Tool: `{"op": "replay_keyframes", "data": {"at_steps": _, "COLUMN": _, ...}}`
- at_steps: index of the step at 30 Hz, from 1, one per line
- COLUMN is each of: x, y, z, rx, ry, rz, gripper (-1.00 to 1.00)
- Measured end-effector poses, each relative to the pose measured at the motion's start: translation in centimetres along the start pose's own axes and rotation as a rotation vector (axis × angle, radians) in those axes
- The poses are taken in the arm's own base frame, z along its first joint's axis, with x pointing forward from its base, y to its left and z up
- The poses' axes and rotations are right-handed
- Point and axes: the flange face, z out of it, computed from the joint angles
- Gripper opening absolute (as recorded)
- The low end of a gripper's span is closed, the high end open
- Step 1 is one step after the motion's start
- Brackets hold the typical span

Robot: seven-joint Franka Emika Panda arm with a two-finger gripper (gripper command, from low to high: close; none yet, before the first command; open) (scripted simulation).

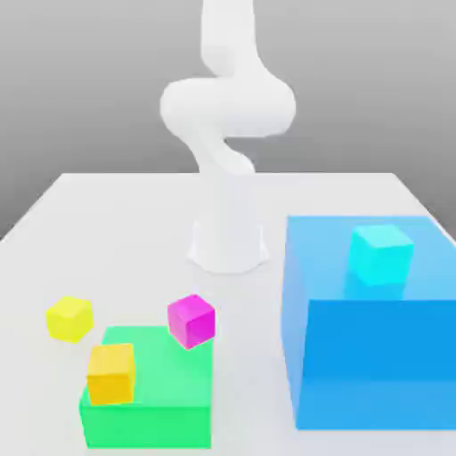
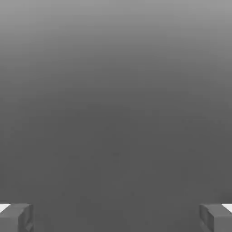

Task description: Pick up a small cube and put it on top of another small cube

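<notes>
A white worktop (image 1: 134, 223) under grey backdrop carries the arm (image 1: 227, 134). The claw (image 2: 116, 217) has its fingers (image 2: 16, 217) wide apart, gripping nothing. A yellow cube (image 1: 69, 319) sits beside a green block (image 1: 151, 401) bearing an orange cube (image 1: 111, 373); a magenta cube (image 1: 191, 321) sits at its corner; a cyan cube (image 1: 381, 254) tops a blue block (image 1: 374, 356)

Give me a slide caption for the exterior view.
Panda arm upright behind four small cubes, cyan cube atop blue block.

You will find no readable text, label, brand, number or sign on any surface here; every face you see is plain, unmarked colour.
</notes>
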Motion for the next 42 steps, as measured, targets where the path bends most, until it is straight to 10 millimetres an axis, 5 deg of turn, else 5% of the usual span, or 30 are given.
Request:
{"op": "replay_keyframes", "data": {"at_steps": 5, "x": 3.1, "y": 7.7, "z": 10.8, "rx": -0.199, "ry": 0.006, "rz": 0.348, "gripper": 0.00}}
{"op": "replay_keyframes", "data": {"at_steps": 11, "x": 4.4, "y": 20.2, "z": 20.2, "rx": -0.412, "ry": 0.036, "rz": 0.768, "gripper": 0.00}}
{"op": "replay_keyframes", "data": {"at_steps": 17, "x": 1.9, "y": 34.1, "z": 25.6, "rx": -0.613, "ry": 0.085, "rz": 1.201, "gripper": 0.00}}
{"op": "replay_keyframes", "data": {"at_steps": 23, "x": -3.4, "y": 46.8, "z": 27.4, "rx": -0.787, "ry": 0.155, "rz": 1.630, "gripper": 0.00}}
{"op": "replay_keyframes", "data": {"at_steps": 29, "x": -6.4, "y": 49.2, "z": 32.0, "rx": -0.802, "ry": 0.147, "rz": 1.631, "gripper": 0.00}}
{"op": "replay_keyframes", "data": {"at_steps": 30, "x": -6.8, "y": 49.6, "z": 32.4, "rx": -0.802, "ry": 0.147, "rz": 1.630, "gripper": -1.00}}
{"op": "replay_keyframes", "data": {"at_steps": 37, "x": -6.7, "y": 49.6, "z": 32.4, "rx": -0.799, "ry": 0.148, "rz": 1.630, "gripper": -1.00}}
{"op": "replay_keyframes", "data": {"at_steps": 42, "x": -5.0, "y": 47.4, "z": 29.4, "rx": -0.799, "ry": 0.147, "rz": 1.631, "gripper": -1.00}}
